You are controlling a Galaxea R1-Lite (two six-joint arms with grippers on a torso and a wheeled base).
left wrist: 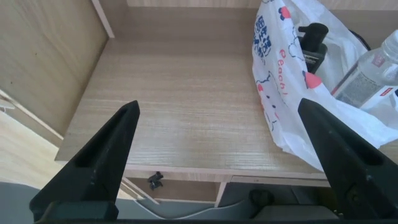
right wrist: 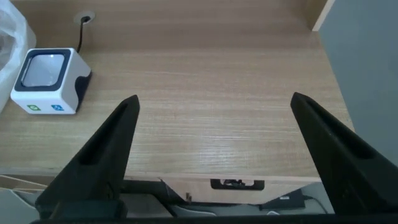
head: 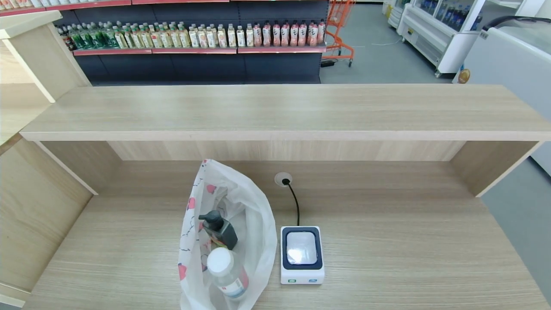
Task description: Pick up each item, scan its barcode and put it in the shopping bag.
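While the left arm's jaws stand wide apart with nothing between them, the shopping bag (head: 259,224) (left wrist: 273,87) sits on the surface (head: 387,241) ahead of them, off toward the right arm's side. It is thin white plastic with red and blue print, and its mouth gapes open. Two things are in it. A dark pump bottle (head: 220,230) (left wrist: 313,46) is at the end farther from the jaws, and a clear bottle with a white cap (head: 226,271) (left wrist: 367,74) leans at the nearer end, just beside it. I cannot tell whether the two touch.

The right arm's jaws are also spread wide and hold nothing. Ahead of them, toward the left arm's side, the scanner (head: 301,254) (right wrist: 46,81) stands just beside the bag, a white box with a dark-framed window on top. Its black cable (head: 295,202) (right wrist: 81,34) runs away from the jaws to a round hole in the surface.

Both bottles are visible below the shoulder among folds of plastic. The clear bottle's label shows only in part. The bag's near end is cut off at the head view's edge, so how it rests there is unclear. Glare on the scanner window hides whatever lies under the glass.
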